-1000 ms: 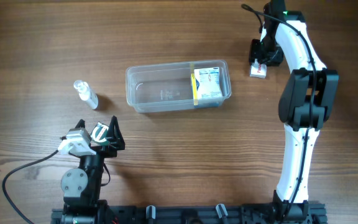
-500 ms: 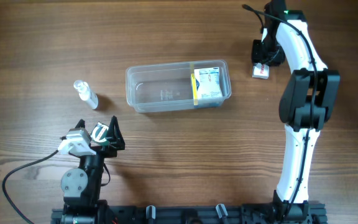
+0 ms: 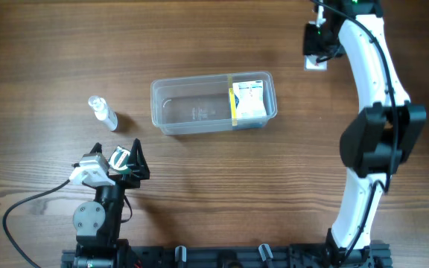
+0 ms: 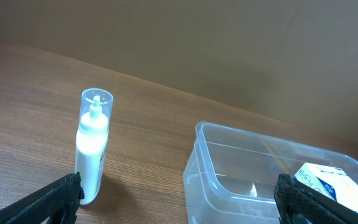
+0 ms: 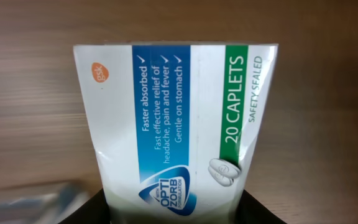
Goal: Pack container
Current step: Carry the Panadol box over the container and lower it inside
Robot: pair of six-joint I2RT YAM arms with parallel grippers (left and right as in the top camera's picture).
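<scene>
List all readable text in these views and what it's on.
On the caplet box:
"gsk"
"Faster absorbed"
"Fast effective relief of headache, pain and fever"
"Gentle on stomach"
"20 CAPLETS"
"SAFETY SEALED"
"OPTIZORB"
Packed box: print too small to read.
Bottle: no text seen.

Upright bottle (image 4: 92,149) near container (image 4: 199,163), seemingly apart
</scene>
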